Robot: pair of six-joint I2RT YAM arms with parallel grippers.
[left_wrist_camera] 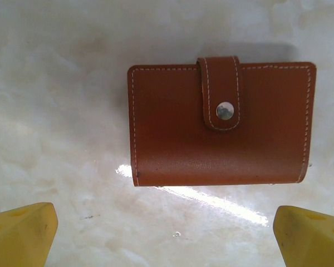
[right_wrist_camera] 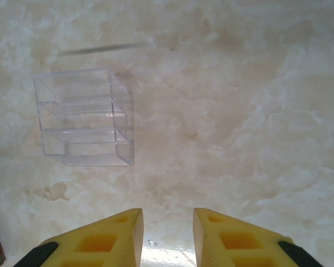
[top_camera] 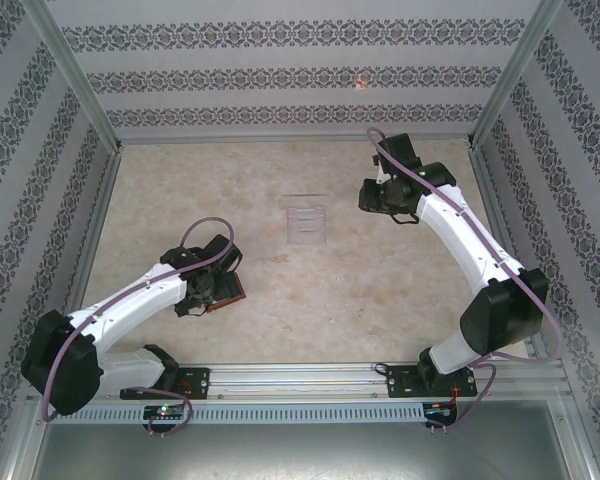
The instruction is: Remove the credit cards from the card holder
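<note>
In the left wrist view the card holder (left_wrist_camera: 222, 125) lies shut on the bench (left_wrist_camera: 61, 83), its tab (left_wrist_camera: 221, 92) snapped down. It sits in the centre-right of the frame, above the left pincer (left_wrist_camera: 167, 239). That pincer's yellow fingers (left_wrist_camera: 19, 233) stand wide apart in the two lower corners with nothing between them.

The holder's long side runs left to right across the frame, in line with the gap between the fingers, but it sits off to the right of the midline. We judge the pincer needs to shift that way before it closes in.

From above, the holder shows at the lower left of centre, just beside the left pincer and partly under it. The right pincer (top_camera: 380, 195) is well apart at the upper right, so the left arm is much nearer.

The right pincer's fingers are only narrowly apart and hold nothing. They point toward a clear box (right_wrist_camera: 86, 117) at the upper left of its view.

We take the credit cards to be shut inside the holder.
</note>
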